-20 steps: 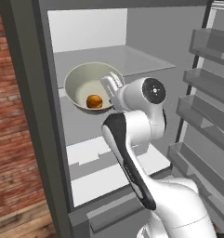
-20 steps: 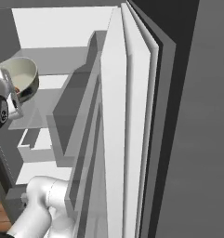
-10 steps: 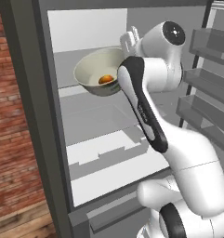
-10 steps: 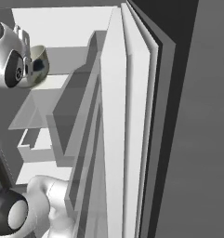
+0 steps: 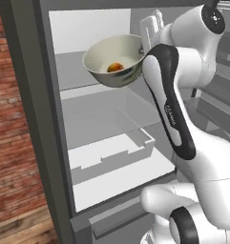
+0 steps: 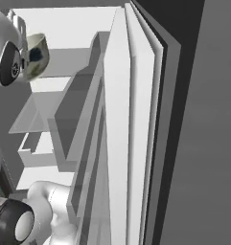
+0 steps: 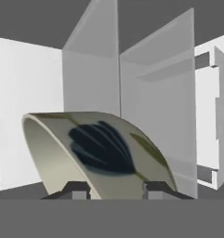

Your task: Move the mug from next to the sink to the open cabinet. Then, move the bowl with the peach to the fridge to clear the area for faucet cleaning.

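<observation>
Bowl point(image 5: 117, 61) with the peach point(image 5: 115, 67) has risen from mid-fridge height to the upper shelf point(image 5: 88, 78) level of the open fridge point(image 5: 54, 143) over the last second. The gripper point(image 7: 112, 189) pinches the bowl's rim, part-open around it; placement looks close.

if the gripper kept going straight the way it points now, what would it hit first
Probably the bowl itself: its wall sits right between the gripper fingertips. Beyond that lies the fridge back wall, though the depth is unclear.
</observation>
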You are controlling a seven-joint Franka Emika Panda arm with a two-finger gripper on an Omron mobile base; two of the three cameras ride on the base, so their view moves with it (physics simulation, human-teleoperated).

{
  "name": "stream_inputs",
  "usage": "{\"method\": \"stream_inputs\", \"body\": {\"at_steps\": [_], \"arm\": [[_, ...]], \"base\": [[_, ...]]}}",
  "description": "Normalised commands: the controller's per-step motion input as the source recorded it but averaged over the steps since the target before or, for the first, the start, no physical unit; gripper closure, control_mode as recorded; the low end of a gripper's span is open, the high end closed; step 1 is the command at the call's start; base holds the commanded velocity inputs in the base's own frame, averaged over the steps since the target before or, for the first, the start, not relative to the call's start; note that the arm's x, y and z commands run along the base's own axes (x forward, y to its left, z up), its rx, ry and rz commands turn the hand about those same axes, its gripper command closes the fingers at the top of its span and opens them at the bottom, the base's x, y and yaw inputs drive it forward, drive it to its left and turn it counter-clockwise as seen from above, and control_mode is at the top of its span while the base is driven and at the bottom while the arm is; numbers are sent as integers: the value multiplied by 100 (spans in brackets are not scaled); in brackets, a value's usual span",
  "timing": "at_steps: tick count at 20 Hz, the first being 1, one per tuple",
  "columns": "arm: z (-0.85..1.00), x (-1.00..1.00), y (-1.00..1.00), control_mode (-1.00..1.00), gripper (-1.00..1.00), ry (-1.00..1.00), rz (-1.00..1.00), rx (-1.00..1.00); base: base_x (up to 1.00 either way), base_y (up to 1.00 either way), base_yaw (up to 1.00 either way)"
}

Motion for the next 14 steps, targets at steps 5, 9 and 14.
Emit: {"method": "stream_inputs", "body": {"at_steps": [5,9,14], "arm": [[-49,26,0,-100,100,-19,-2,5],[-21,49,0,-100,100,-12,-8,29],[0,67,0,-100,100,-2,-13,30]], "base": [[0,0,0],[0,0,0],[0,0,0]]}}
